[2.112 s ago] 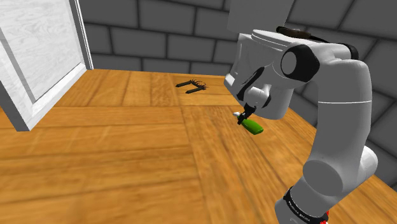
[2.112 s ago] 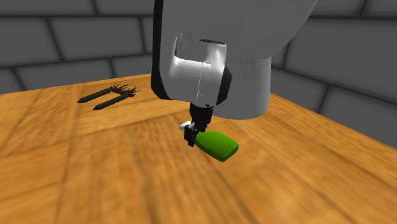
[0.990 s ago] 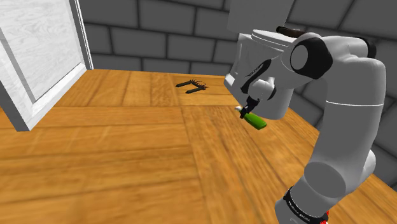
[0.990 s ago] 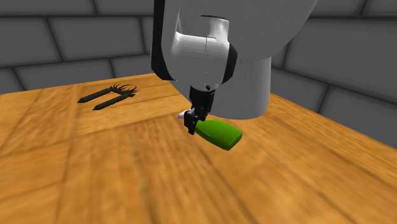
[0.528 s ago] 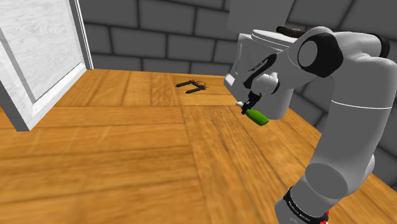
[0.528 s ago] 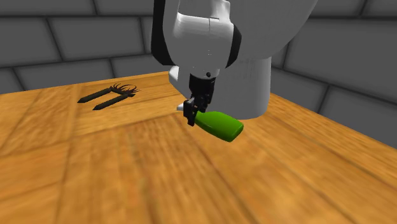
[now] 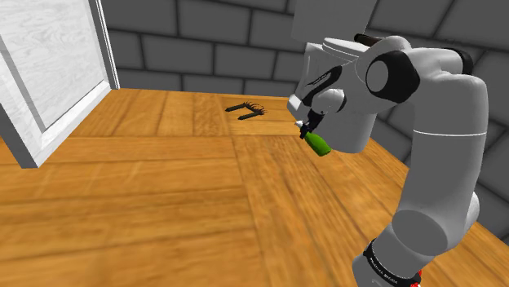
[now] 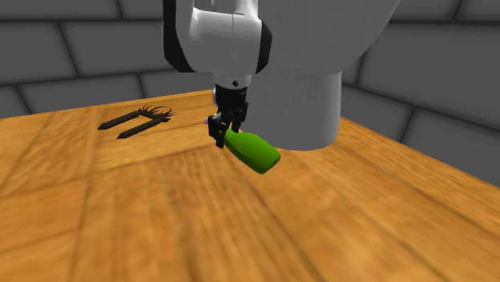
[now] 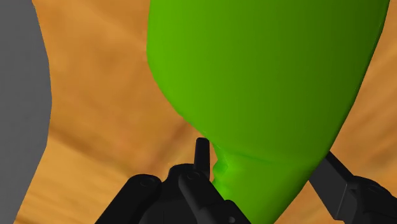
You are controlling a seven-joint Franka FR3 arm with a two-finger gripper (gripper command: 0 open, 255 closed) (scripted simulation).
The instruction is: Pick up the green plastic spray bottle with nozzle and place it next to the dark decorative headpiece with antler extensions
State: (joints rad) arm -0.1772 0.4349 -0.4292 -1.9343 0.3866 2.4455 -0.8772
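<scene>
Over the wooden surface (image 7: 163, 187) I have the gripper (image 8: 220, 128) pointing down, its fingers (image 9: 343, 186) closed on the narrow nozzle end of the green spray bottle (image 8: 251, 151). From the wrist view I see the neck clasped between them, with the wide body swelling away beyond the tips. The bottle hangs tilted, its base slanting down toward the second exterior view's right, and it looks clear of the boards. I see the dark antlered headpiece (image 8: 136, 120) lying flat on the wood near the grey block wall (image 8: 72, 48), well apart from the bottle on the second exterior view's left. A white panel (image 7: 45, 65) stands at the shoulder view's left.
</scene>
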